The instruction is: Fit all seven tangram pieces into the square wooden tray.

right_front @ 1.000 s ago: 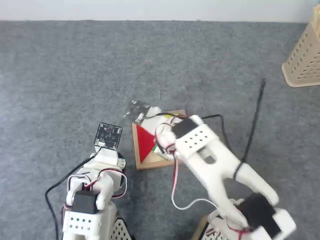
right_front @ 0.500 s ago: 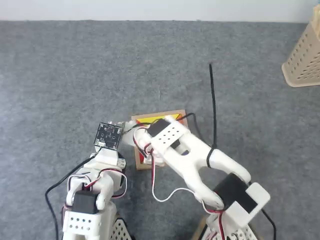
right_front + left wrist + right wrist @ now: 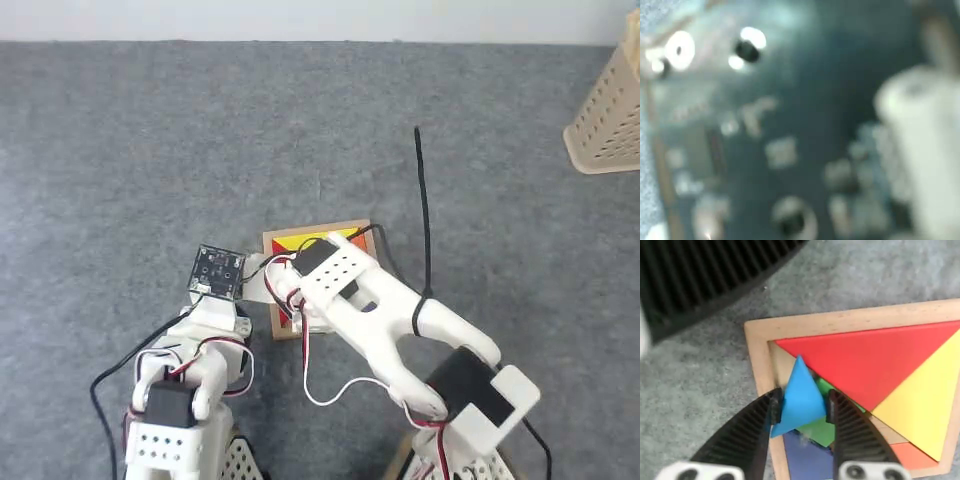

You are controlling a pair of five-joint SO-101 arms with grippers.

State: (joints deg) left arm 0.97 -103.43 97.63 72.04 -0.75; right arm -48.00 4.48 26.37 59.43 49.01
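The right gripper (image 3: 803, 407) is clamped on a small light-blue triangular tangram piece (image 3: 799, 390), one finger on each slanted side, probably so that it can steer the piece down into the square wooden tray (image 3: 756, 357). The triangle sits inside the tray, just beside one wall. Its tip is near the large red triangle (image 3: 865, 360), and it partly overlaps a green piece (image 3: 819, 432). It seems tilted, not yet seated flat.

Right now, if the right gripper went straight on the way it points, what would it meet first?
The right gripper, jaws shut on the blue triangle, points into the wooden tray. The triangle's tip would probably meet the bare tray floor beside the red triangle first; depth is unclear.
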